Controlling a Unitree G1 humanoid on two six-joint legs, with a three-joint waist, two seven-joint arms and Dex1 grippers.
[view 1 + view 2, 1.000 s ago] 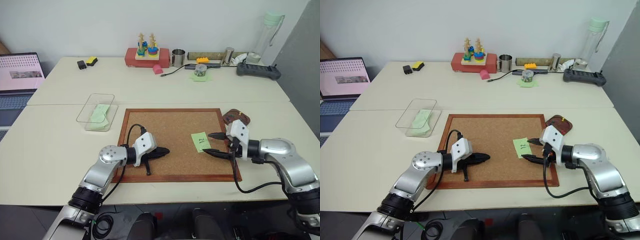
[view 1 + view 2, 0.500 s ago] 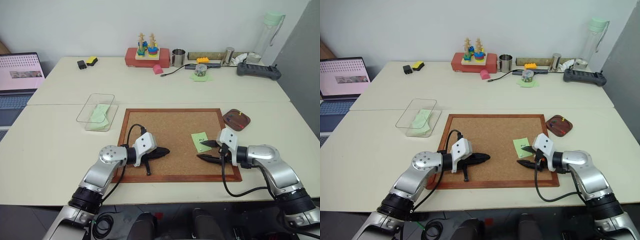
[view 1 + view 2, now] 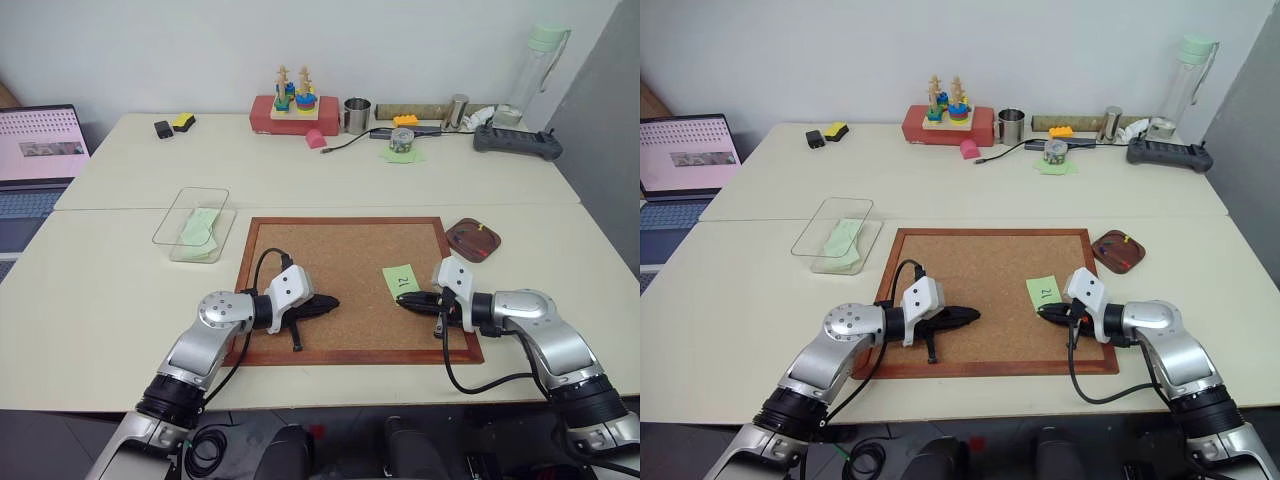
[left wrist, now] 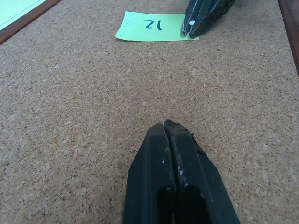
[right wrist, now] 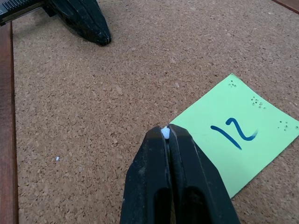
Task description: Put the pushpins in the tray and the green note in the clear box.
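Since a second ago, right gripper (image 5: 166,133) has dropped to the green note's (image 3: 401,280) near corner on the corkboard (image 3: 340,260), fingers now pressed together there. Left gripper (image 4: 169,127) unchanged, closed on nothing. Tray (image 3: 458,240) holds pins. Clear box (image 3: 175,222) holds plain green paper.

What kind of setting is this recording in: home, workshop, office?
Most likely an office or lab room set up for tabletop tests. Plain pale tables stand against a bare wall, an open laptop sits at the left edge, and a corkboard, power strip and stacking toy look laid out as props.
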